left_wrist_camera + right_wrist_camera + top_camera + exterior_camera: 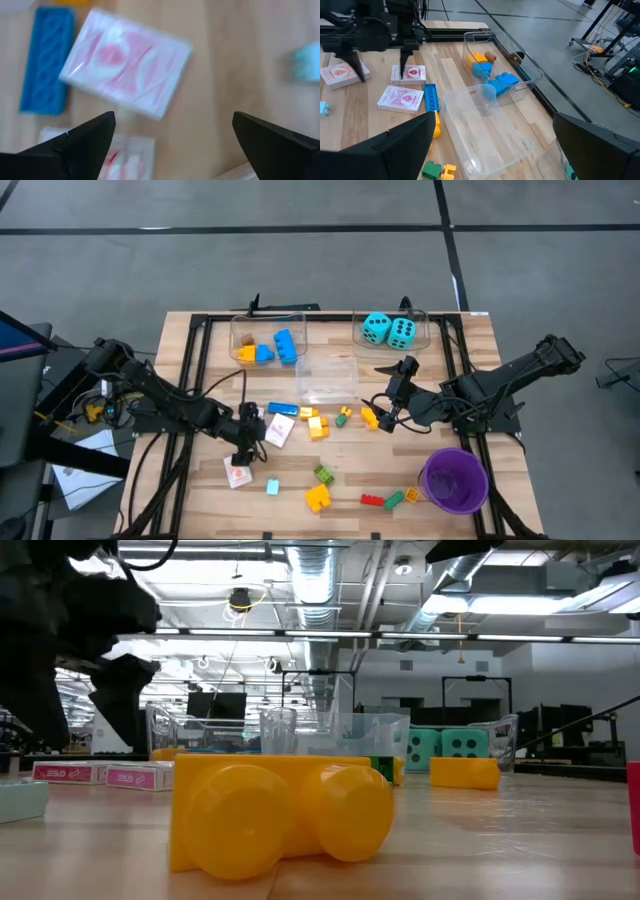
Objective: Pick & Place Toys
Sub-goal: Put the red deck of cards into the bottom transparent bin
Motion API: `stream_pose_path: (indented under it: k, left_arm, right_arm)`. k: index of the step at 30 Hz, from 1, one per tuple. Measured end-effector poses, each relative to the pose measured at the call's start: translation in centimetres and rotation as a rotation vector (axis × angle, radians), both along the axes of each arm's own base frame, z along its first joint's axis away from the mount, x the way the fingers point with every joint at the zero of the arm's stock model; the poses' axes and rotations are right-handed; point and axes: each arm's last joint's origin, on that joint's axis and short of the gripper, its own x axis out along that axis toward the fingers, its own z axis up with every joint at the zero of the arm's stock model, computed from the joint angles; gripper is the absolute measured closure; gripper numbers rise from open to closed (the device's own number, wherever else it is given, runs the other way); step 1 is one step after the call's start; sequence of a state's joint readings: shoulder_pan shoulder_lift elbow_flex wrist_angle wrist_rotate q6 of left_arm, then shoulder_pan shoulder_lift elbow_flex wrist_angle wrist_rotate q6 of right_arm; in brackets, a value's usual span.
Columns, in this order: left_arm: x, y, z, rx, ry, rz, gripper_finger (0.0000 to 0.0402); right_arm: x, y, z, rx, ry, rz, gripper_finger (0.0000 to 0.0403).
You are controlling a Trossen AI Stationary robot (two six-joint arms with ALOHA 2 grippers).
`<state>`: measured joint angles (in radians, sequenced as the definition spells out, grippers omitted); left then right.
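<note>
1. The left tool (246, 442) hangs over the left-middle of the tabletop (200, 510) with its fingers spread wide and nothing between them. Directly below lie red-and-white card packs (125, 62), one fully visible in the left wrist view and another partly hidden by a finger.
2. The right tool (392, 408) is likewise released and empty, hovering right of centre, just beside a yellow brick (369, 418).
3. Risk, as I judge it: the packs lie flat and close together, with a flat blue brick (45, 59) just beside them. A descent with jaws this wide could straddle two packs, or catch the blue brick, and a thin flat pack may slide away rather than lift.
4. The wrapping looks glossy, so a grip on it may slip.
5. The remaining toys are scattered: bricks in the middle and along the near edge, including a large yellow brick (280, 815) and a red brick (372, 500).
6. At the far side, one clear bin (268, 340) already holds yellow and blue bricks, another holds two turquoise dice (389, 330), and an empty bin (327, 380) sits between the arms.
7. A purple cup (454, 480) stands near right, close to the right arm's path.
</note>
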<state>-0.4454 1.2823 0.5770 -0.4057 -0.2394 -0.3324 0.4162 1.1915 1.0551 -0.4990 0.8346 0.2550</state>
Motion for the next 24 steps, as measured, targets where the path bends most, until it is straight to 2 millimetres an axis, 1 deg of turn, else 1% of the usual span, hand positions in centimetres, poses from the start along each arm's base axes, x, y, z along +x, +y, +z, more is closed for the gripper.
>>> stream_pose_path:
  k: [2, 9, 13, 16, 21, 24]
  left_arm:
    - [-0.1, 0.1, -0.1, 0.026, 0.005, 0.017, 0.0002]
    - [-0.1, 0.4, -0.1, 0.037, 0.019, 0.030, 0.0002]
    - [0.2, 1.7, 0.2, 0.064, 0.064, 0.078, 0.0002]
    - [0.7, 2.7, 0.8, 0.042, 0.094, 0.118, 0.0002]
    - [1.0, 3.6, 1.1, -0.034, 0.134, 0.082, 0.0002]
    - [1.0, 4.1, 1.1, -0.025, 0.151, 0.062, 0.0002]
  right_arm:
    - [0.1, 0.1, -0.1, -0.001, 0.002, 0.000, 0.0007]
    - [0.2, -0.1, -0.1, 0.000, 0.003, -0.004, 0.0007]
    - [0.3, -0.2, -0.1, 0.002, 0.004, -0.009, 0.0007]
    - [0.4, -0.5, -0.2, 0.019, 0.011, 0.000, 0.0007]
    - [0.5, -0.9, -0.2, 0.028, 0.020, -0.002, 0.0007]
    - [0.6, -1.0, -0.3, 0.036, 0.029, 0.007, 0.0007]
